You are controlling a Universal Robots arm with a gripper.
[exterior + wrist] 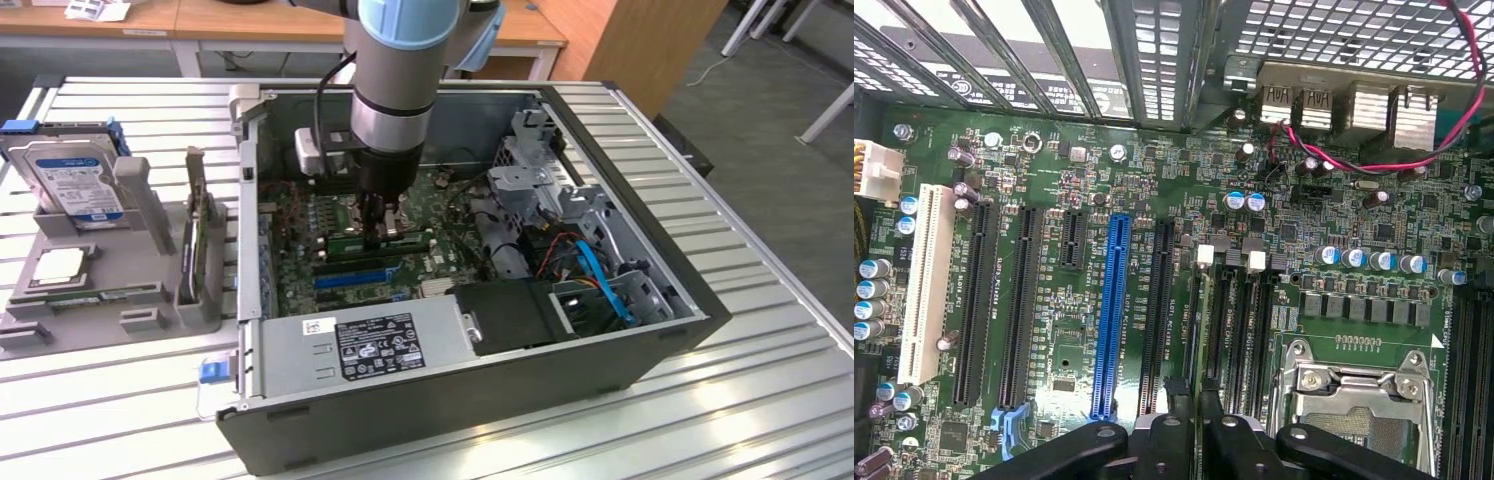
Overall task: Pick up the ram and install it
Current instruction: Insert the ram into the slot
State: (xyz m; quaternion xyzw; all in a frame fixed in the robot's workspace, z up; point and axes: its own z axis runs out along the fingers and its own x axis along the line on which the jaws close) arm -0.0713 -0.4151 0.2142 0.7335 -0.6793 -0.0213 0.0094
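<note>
The ram [408, 240] [1192, 320] stands on its long edge near the middle of the motherboard [1054, 200]. It lies in line with the black memory slots [1239, 320], between the blue expansion slot [1116, 310] and the processor socket [1354, 400]. Whether it is fully seated cannot be told. The gripper [380, 232] [1191, 395] reaches straight down into the open computer case [627, 260], its fingers [1172, 430] clamped on the ram's two faces. The power supply [354, 345] fills the case's near corner.

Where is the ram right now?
Exterior view: the ram sits on the motherboard inside the case, directly under the gripper, near the blue expansion slot.
</note>
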